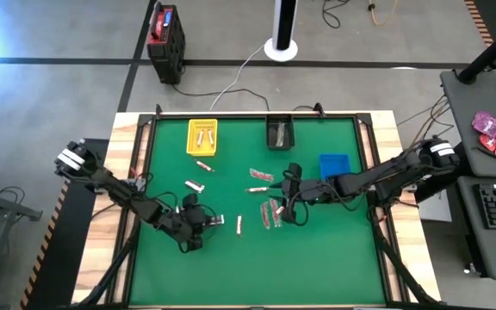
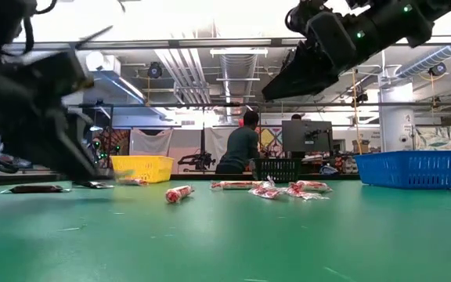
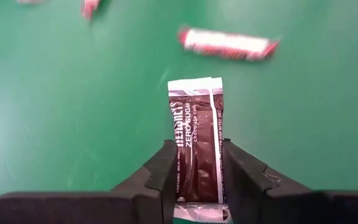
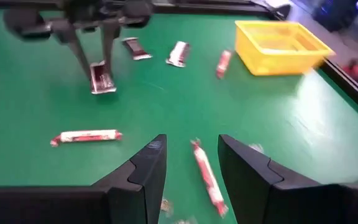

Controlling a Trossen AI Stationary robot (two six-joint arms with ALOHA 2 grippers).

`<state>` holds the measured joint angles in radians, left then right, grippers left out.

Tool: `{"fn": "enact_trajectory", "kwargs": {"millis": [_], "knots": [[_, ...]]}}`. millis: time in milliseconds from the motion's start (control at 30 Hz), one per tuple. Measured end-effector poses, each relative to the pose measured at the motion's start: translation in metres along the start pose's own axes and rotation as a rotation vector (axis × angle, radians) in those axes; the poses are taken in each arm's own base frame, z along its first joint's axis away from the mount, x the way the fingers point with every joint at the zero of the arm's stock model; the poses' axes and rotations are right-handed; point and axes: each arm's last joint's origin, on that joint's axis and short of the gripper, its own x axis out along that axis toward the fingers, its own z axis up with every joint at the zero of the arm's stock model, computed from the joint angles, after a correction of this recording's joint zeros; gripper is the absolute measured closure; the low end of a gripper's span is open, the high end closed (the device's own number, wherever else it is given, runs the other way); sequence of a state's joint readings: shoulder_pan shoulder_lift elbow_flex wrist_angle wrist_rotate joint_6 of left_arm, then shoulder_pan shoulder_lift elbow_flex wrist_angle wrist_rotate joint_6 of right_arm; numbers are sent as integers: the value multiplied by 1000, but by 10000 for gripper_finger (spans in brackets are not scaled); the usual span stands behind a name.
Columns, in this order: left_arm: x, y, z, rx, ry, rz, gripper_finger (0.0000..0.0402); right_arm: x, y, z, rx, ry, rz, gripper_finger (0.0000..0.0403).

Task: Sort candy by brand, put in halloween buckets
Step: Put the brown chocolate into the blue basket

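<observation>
Candy bar (image 3: 196, 149) clamped in left end effector (image 3: 196, 180).

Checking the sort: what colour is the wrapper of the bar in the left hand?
Dark brown with silver ends; the bar shows best in the left wrist view, between the left hand fingers.

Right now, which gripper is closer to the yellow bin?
Left. The left gripper sits below the yellow bin, clamping a dark brown candy. The right gripper is farther off, over the middle candies.

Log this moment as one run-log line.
left tool: shut on dark brown candy bar | right tool: open above loose candy | bins: untouched
</observation>
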<state>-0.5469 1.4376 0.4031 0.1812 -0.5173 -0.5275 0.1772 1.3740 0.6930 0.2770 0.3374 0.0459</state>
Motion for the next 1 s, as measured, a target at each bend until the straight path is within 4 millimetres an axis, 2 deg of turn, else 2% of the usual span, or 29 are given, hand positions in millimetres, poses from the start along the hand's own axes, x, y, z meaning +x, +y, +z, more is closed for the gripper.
{"fn": "enact_trajectory", "kwargs": {"millis": [133,267,500,733,1000], "knots": [[-9,9,11,-10,-53,-17,318,14,12,-3,-126,-70,55,266],[-19,18,29,-88,-104,-105,318,32,26,-1,-296,-136,70,266],[-28,37,54,-217,-156,-303,318,70,49,15,-477,-160,72,266],[-27,43,58,-234,-145,-382,318,100,64,32,-596,-173,64,266],[-23,43,60,-230,-157,-405,318,115,72,45,-654,-101,107,266]]}}
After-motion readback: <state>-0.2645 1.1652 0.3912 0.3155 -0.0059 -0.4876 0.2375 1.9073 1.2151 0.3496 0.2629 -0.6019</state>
